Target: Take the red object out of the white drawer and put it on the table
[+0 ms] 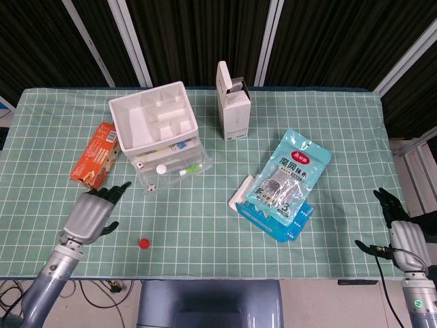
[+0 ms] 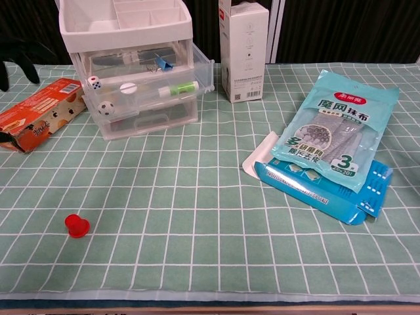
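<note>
Green checked tablecloth (image 1: 225, 205): red object (image 1: 144, 242) sits loose, well in front of the white drawer (image 1: 171, 167). Left hand (image 1: 91, 216) spread and empty beside it, so lift straight away without nudging it.

— Where does the small red plastic cap (image 1: 144, 242) lie?

— On the green checked tablecloth (image 1: 205, 212), just right of my left hand's (image 1: 91, 216) fingers (image 1: 113, 193) and apart from them.

— And the drawers?

— The white plastic drawer unit (image 1: 159, 136) stands beyond those fingers, the flat orange cardboard box (image 1: 95, 155) touching its left side.
</note>
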Tool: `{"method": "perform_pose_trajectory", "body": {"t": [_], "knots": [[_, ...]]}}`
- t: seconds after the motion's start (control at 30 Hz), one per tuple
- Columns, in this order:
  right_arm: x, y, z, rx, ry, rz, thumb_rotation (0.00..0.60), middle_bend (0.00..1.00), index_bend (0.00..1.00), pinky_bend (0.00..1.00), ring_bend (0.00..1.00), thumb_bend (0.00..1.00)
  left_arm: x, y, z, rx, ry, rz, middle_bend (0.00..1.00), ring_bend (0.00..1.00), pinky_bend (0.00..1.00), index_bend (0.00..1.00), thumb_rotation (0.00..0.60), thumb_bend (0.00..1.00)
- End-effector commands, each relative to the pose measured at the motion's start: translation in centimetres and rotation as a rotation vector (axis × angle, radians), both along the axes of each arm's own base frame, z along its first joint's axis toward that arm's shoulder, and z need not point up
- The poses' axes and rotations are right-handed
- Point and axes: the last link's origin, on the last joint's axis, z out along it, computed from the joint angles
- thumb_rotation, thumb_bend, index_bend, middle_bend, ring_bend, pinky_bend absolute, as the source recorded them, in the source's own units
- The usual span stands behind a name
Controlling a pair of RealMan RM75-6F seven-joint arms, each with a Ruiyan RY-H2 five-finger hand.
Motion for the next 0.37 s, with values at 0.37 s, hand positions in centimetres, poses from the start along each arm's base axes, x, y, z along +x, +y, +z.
{"method": "perform_pose_trajectory", "body": {"t": [0.37], "knots": [[0.0,-0.1,-0.3,-0.008,0.047,0.006,0.6,0.0,0.0,0.22,0.0,0.04,-8.2,-3.4,2.3,0.187,-0.097,0.212,0.0,0.0,0.0,0.0,0.6,0.05]]}}
